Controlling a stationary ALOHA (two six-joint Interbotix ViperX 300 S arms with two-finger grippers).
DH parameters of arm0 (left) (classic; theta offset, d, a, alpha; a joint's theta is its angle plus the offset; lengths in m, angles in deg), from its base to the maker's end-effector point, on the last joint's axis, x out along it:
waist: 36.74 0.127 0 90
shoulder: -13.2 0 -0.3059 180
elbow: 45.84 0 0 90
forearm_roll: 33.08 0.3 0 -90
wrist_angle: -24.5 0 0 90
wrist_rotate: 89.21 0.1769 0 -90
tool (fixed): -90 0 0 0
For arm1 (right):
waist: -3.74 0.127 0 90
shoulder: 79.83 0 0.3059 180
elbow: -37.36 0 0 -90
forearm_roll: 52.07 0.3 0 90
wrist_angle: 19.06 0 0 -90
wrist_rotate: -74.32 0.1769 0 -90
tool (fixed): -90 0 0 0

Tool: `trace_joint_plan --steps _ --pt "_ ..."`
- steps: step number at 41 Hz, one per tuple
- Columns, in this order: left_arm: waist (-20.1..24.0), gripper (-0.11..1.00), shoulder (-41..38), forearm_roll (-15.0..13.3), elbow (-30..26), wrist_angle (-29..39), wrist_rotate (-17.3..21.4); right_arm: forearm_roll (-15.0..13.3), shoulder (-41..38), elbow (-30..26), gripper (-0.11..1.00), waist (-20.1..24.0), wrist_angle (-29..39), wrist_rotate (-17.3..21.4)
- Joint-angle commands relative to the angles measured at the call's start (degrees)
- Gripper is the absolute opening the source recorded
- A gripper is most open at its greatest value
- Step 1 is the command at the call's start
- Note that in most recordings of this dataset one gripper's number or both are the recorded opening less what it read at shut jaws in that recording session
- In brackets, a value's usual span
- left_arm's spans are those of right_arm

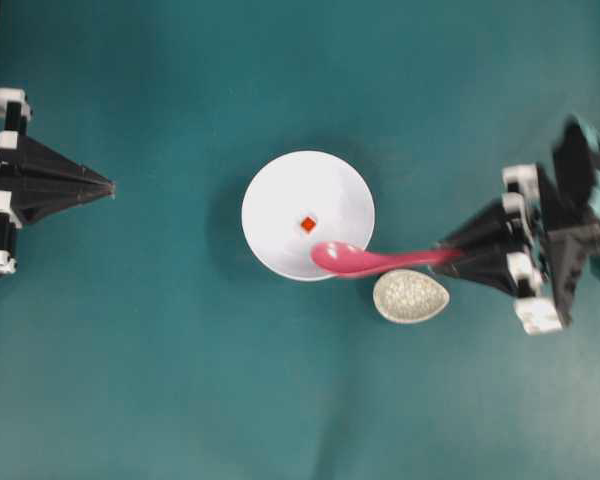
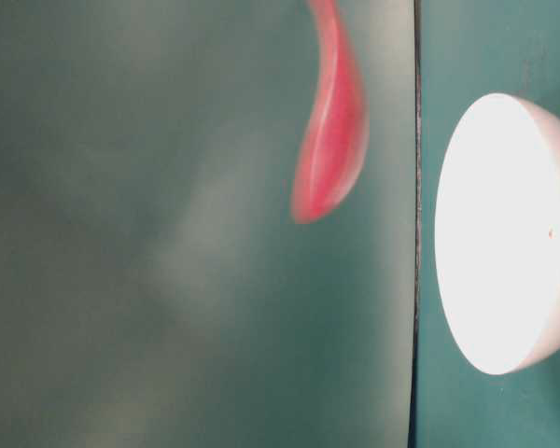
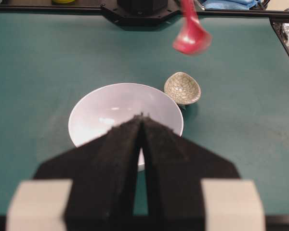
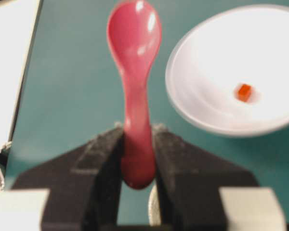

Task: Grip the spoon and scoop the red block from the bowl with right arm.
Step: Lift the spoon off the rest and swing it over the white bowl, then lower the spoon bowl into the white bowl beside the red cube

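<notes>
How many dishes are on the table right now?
2: the white bowl at centre with the red block inside, and the speckled dish just beside its lower right. None appear hidden.

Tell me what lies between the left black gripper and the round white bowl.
Nothing: in the overhead view only bare teal table separates the left black gripper from the round white bowl.

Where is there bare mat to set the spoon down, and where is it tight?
Bare mat lies between the left gripper and the white bowl, and along the near and far edges in the overhead view. It is crowded from the bowl to the right gripper: the pink spoon and the speckled rest dish sit there.
</notes>
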Motion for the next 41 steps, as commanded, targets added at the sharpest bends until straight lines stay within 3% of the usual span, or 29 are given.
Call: trace_joint_plan --steps 1,6,9,23,30,38,41 --pt "0.0 0.0 -0.18 0.09 -1.93 -0.62 -0.18 -0.53 0.09 -7.47 0.25 -9.93 16.26 -0.09" --pt "0.0 0.0 -0.18 0.0 -2.02 -0.62 -0.35 -2.29 -3.16 -14.33 0.25 -18.72 31.9 -0.09" --pt "0.0 0.0 -0.26 0.09 -2.02 -0.62 -0.35 -4.04 -6.15 -17.84 0.25 -21.18 37.79 0.0" --pt "0.0 0.0 -0.18 0.0 -2.02 -0.35 -0.35 -11.43 -20.92 -31.46 0.25 -21.97 49.57 0.18" --pt "0.0 0.0 -0.18 0.0 -2.02 -0.35 -0.35 -18.81 -25.22 -36.39 0.25 -21.71 55.28 1.85" --pt "0.0 0.0 -0.35 0.09 -1.93 0.09 -0.35 -29.97 -27.07 -38.94 0.25 -20.74 61.35 10.55" --pt "0.0 0.0 -0.44 0.0 -1.93 0.09 -0.26 -32.87 -27.25 -39.11 0.25 -20.04 62.23 12.66"
